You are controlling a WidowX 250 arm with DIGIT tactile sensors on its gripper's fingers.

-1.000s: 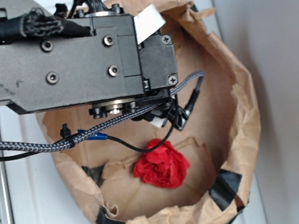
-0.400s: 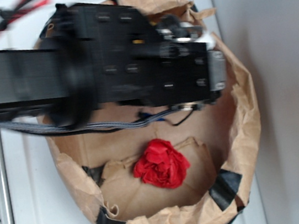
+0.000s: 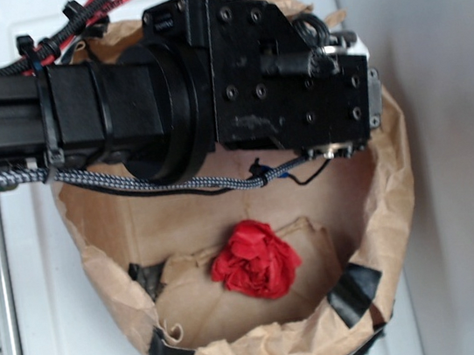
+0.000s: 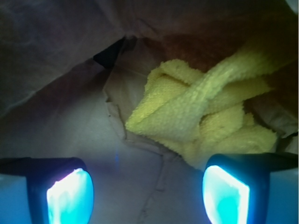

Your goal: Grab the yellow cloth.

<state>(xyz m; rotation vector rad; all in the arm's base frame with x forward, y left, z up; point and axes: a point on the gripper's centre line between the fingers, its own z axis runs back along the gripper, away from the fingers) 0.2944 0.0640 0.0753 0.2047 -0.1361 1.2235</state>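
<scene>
Now the yellow cloth [image 4: 201, 116] lies bunched in folds on the brown paper bag's [image 3: 387, 236] bottom, just ahead of the claw [image 4: 147, 193]. Its fingers [image 4: 70, 191] stand apart, empty. A red wad [image 3: 256, 260] lies elsewhere inside the bag.

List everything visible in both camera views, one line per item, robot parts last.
yellow cloth: one, bright yellow, bunched on the bag floor, ahead of the hand in the wrist view; hidden under the arm in the exterior view
red wad: one, red, on the bag floor, apart from the arm
paper bag: one, brown with black tape patches, on the white surface
arm: one, black, over the bag's upper half
hand: one, open, pads apart, short of the cloth
</scene>
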